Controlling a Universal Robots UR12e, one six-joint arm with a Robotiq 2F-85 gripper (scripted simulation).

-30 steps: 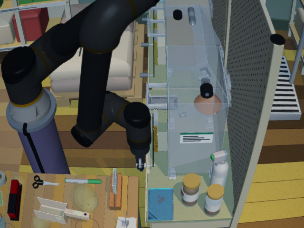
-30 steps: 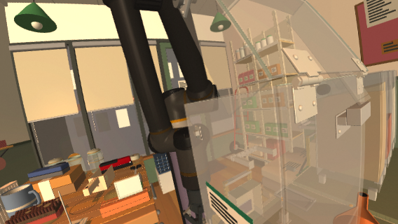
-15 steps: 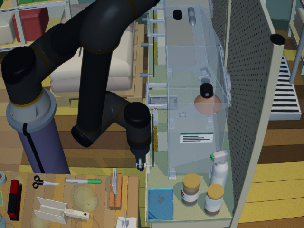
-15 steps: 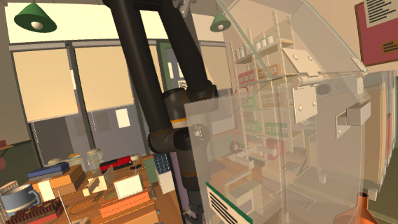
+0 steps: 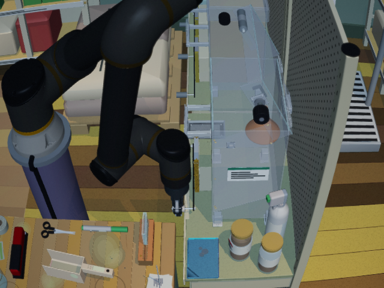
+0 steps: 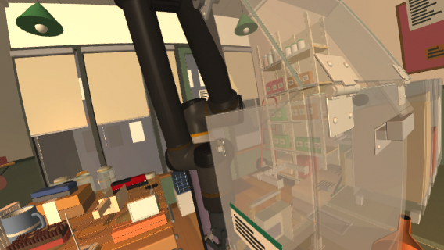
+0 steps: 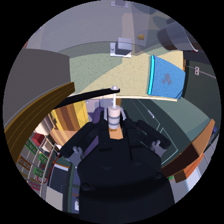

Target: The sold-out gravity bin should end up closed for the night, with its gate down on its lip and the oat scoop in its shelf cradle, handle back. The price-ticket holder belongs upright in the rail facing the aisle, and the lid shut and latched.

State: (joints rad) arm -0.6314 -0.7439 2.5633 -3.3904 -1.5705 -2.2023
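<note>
On the shelf against the pegboard stands the clear gravity bin [image 5: 248, 136], its hinged lid [image 6: 312, 50] raised at an angle over the top. Along the bin's aisle side runs a thin black gate lever [image 5: 193, 176], and my gripper [image 5: 177, 211] is closed around the white knob [image 7: 114, 116] at its near end, just off the shelf's front edge. The cream oat scoop [image 5: 73, 268] lies on the wooden table to the left, handle pointing right. The clear price-ticket holder [image 5: 145, 231] stands on edge on an orange block on that table.
Behind the bin a perforated pegboard panel [image 5: 310, 93] closes off the right side. On the shelf's near end sit a blue tray [image 5: 203, 257], two cork-lidded jars [image 5: 241, 238] and a white spray bottle [image 5: 277, 214]. Scissors [image 5: 52, 231], a green marker [image 5: 105, 228] and a red stapler [image 5: 18, 251] lie on the table.
</note>
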